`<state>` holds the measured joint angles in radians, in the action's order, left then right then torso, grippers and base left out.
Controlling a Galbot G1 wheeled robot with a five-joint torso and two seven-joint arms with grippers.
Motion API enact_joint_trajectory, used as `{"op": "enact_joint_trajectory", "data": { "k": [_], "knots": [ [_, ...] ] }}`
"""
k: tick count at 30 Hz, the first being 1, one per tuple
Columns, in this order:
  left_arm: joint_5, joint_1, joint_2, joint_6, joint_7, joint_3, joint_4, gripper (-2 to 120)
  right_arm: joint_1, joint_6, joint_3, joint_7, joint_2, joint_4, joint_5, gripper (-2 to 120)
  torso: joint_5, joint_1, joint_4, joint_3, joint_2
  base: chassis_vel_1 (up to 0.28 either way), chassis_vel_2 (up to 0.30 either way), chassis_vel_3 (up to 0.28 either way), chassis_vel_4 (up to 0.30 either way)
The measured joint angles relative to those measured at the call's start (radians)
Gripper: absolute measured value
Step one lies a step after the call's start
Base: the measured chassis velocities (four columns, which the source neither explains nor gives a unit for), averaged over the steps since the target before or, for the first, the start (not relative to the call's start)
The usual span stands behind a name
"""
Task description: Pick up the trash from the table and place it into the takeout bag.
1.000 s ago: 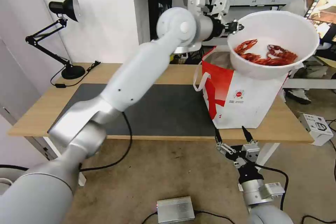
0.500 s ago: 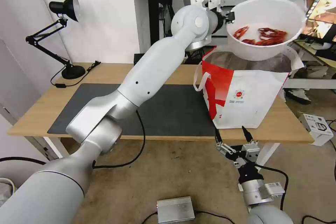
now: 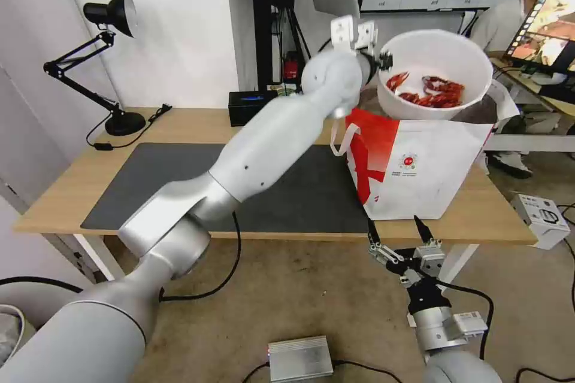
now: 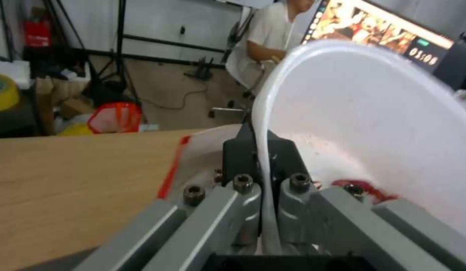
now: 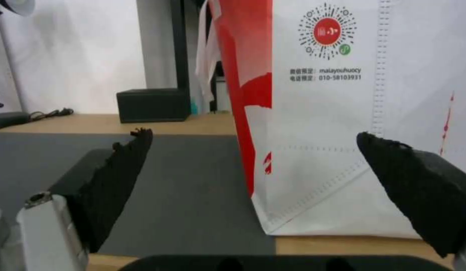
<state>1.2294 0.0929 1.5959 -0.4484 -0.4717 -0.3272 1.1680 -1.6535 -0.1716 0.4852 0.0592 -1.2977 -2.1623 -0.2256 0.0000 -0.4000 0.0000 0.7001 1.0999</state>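
White bowl [image 3: 435, 75] pinched at its rim by our left gripper [image 3: 383, 60] | held over takeout bag [image 3: 419, 155], ready to drop | right gripper [image 3: 398, 230] wide, idle.

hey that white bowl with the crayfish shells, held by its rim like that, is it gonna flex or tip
Probably some flex: the bowl looks thin-walled, pinched at one rim spot by the left gripper. It seems light, with few shells. Held off-centre over the takeout bag, it could sag or tip.
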Motion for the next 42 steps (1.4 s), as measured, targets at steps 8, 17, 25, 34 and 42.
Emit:
{"op": "enact_joint_trajectory", "data": {
  "k": [8,17,25,34,42],
  "knots": [
    [-0.032,-0.011,-0.001,0.011,0.015,-0.009,-0.008,6,0.000,0.000,0.000,0.000,0.000,0.000,0.000,100,0.0000,0.000,0.0000,0.000,0.000,0.000,0.000,0.000,0.000],
    [-0.031,-0.009,-0.002,0.014,0.024,-0.011,0.007,37,0.000,0.000,0.000,0.000,0.000,0.000,0.000,100,0.0000,0.000,0.0000,0.000,0.000,0.000,0.000,0.000,0.000],
    [-0.090,-0.007,-0.002,0.018,0.062,-0.028,0.011,67,0.000,0.000,0.000,0.000,0.000,0.000,0.000,100,0.0000,0.000,0.0000,0.000,0.000,0.000,0.000,0.000,0.000],
    [-0.146,-0.013,-0.002,0.038,0.067,-0.044,0.002,99,0.000,0.000,0.000,0.000,0.000,0.000,0.000,100,0.0000,0.000,-0.0001,0.000,0.000,0.000,0.000,0.000,0.000],
    [-0.230,-0.016,-0.043,0.051,0.117,-0.009,0.020,100,0.000,0.000,0.000,0.000,0.000,0.000,0.000,100,0.0000,0.000,-0.0004,0.000,0.000,0.000,0.000,0.000,0.000]
  ]
}}
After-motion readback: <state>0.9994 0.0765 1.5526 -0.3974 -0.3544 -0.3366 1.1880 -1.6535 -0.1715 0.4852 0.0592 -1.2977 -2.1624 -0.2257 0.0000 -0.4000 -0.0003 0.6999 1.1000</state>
